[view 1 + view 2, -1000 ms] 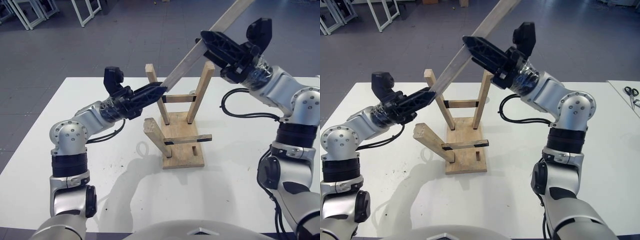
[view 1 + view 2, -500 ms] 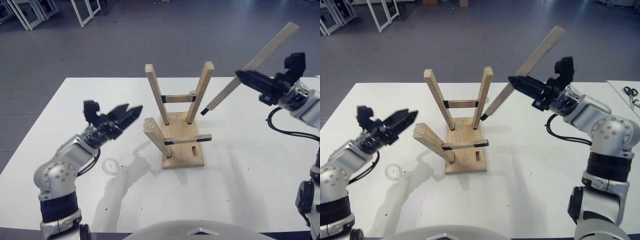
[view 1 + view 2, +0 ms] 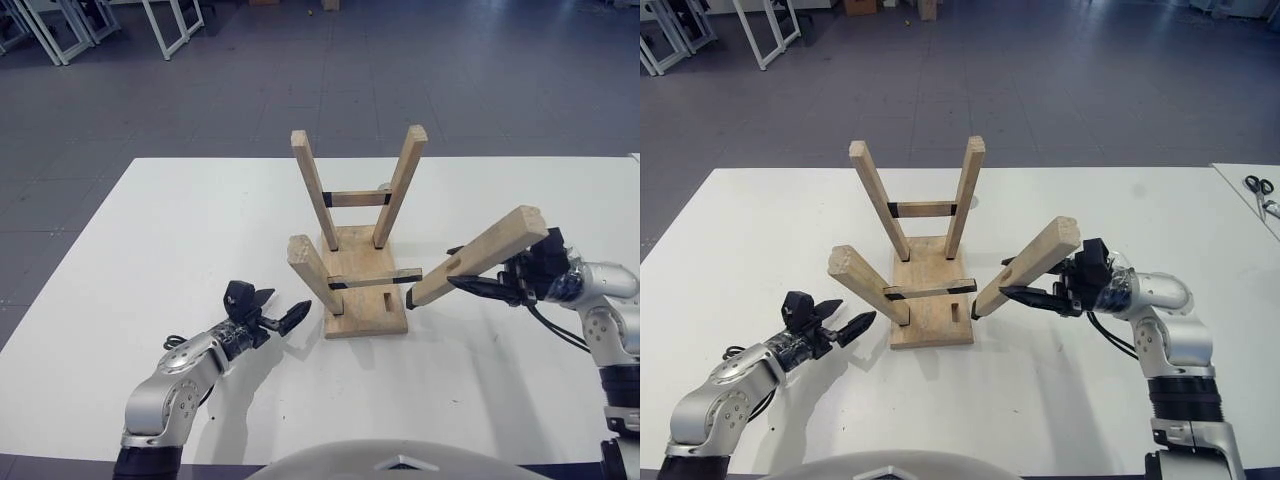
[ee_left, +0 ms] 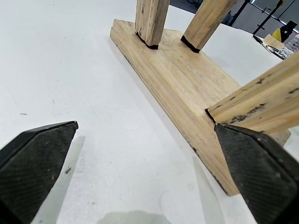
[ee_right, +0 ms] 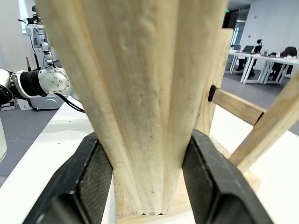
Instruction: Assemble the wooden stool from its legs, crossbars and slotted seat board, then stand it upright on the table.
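Observation:
The slotted seat board lies flat on the white table. Three wooden legs stand in it: two at the back joined by a crossbar, and one at the front left with a crossbar running right. My right gripper is shut on a fourth leg, held slanted, its lower end by the board's front right corner. In the right wrist view this leg sits between both fingers. My left gripper rests open, low over the table left of the board.
Bare table surface spreads to the left, right and front of the board. A second table at the far right carries scissors. White metal frames stand on the floor far behind.
My left gripper let go of the fourth leg and dropped to the table. My right gripper swung that leg down from high above the stool to the board's front right corner.

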